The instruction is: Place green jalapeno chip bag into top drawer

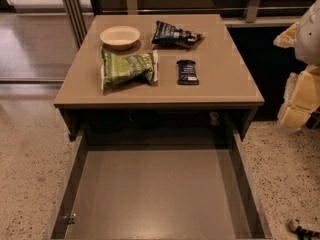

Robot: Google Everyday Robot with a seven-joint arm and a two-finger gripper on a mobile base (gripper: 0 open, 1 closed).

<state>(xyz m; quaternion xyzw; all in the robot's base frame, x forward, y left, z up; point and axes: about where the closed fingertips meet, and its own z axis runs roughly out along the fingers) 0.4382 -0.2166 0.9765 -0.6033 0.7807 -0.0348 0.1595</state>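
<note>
Camera view, looking down from the front.

Tan bench (225,84) across the upper half, four things on top. Back left: shallow cream bowl (120,36), upright. Just in front of bowl: green bag (128,68), crinkled, lying flat, long side running left to right, white sealed ends at left and right. Touching bowl or not, cannot tell. Largest packet here. Left of centre on bench, not in drawer, free of any grip. Back centre, right of bowl: dark bag (176,35), blue-black, crumpled, lying at a slight slant. In front of that, right of green bag and apart from it: small dark wrapper (187,72), lying flat, short end toward front edge.

Below bench front edge: drawer (150,194), pulled wide open toward the camera, filling the lower half. Grey-brown, flat smooth bottom, thin side walls left and right. Small metal fitting (70,217) on left wall near the front. Deep shadow under bench at drawer's back.

Right edge: arm (302,91), cream and white segments, beside bench, well apart from green bag. Also at right edge: gripper (302,228), high over speckled floor (30,159), just right of bench. Large cream fingers in view; open. Green bag not in it. Same floor left of bench and drawer.
</note>
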